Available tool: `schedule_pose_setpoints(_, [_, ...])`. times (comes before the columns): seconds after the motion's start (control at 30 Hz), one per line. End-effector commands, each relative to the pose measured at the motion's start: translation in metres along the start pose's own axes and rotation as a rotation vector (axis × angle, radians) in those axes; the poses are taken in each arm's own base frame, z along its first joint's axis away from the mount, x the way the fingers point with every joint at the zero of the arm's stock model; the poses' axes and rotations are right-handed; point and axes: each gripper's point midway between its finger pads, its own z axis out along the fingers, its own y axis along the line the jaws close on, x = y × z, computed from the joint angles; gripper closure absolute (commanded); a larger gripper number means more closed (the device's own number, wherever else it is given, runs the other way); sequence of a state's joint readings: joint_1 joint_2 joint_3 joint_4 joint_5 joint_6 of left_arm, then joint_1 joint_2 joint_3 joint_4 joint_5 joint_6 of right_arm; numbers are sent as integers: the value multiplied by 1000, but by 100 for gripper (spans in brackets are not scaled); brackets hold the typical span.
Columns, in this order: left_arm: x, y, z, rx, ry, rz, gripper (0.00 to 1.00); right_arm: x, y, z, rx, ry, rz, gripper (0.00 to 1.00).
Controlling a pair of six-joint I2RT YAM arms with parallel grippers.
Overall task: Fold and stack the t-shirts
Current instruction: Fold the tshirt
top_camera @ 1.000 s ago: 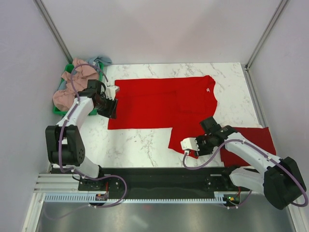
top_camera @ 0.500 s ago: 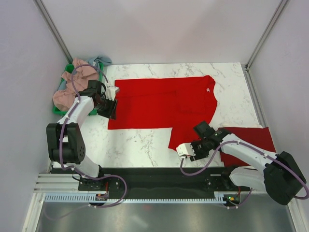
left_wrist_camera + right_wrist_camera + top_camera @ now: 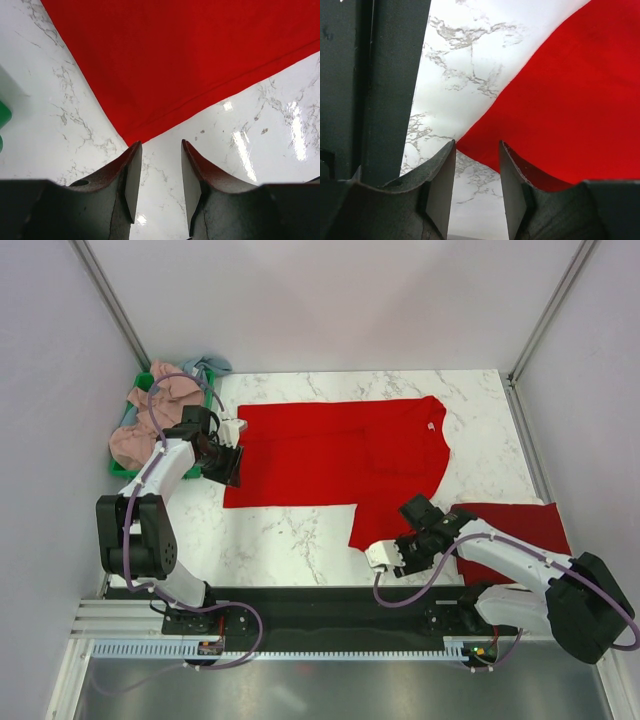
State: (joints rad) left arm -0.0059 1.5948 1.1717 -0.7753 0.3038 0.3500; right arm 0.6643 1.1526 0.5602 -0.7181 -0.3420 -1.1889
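Note:
A bright red t-shirt (image 3: 340,455) lies spread on the marble table, white neck label at its right end. A sleeve (image 3: 385,520) hangs toward the near edge. A folded red t-shirt (image 3: 520,535) lies at the right. My left gripper (image 3: 228,465) is open and empty at the shirt's near-left hem corner (image 3: 131,139); the corner lies just ahead of its fingertips (image 3: 136,150). My right gripper (image 3: 385,552) is open and empty at the sleeve's near corner (image 3: 470,145), fingers low over the table.
A green bin (image 3: 125,465) at the far left holds dusty pink (image 3: 150,405) and grey-blue (image 3: 205,365) shirts. The black base rail (image 3: 320,605) runs along the near table edge and shows at the left of the right wrist view (image 3: 375,75).
My right gripper has moved left and nearer, along the sleeve's near edge to its corner. My left gripper has stayed at the hem corner.

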Motion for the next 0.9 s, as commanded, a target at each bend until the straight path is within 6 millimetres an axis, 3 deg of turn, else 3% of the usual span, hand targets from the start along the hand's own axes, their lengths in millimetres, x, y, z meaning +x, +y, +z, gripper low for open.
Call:
schedule_pose_setpoints(0.0, [-18, 8, -5, -26, -47, 27, 56, 2, 8, 2, -16, 0, 4, 53])
schedule_pose_setpoints(0.2, [-16, 7, -4, -21, -38, 21, 55, 9, 13, 8, -37, 22, 26, 58])
schedule_pose_setpoints(0.27, [-13, 6, -4, -14, -32, 20, 54, 11, 13, 10, -40, 32, 37, 64])
schedule_pose_setpoints(0.33, [-8, 4, -2, -7, -18, 18, 53, 11, 12, 11, -45, 40, 58, 83])
schedule_pose_setpoints(0.43, [8, 11, 0, -11, 17, -5, 53, 9, 5, 8, -9, 40, 86, 99])
schedule_pose_setpoints(0.67, [44, 8, 15, 39, 106, -27, 49, 6, 0, 3, 48, 22, 138, 100])
schedule_pose_setpoints(0.87, [55, 9, 28, 69, 147, -55, 50, 5, -4, 3, 60, 23, 141, 100])
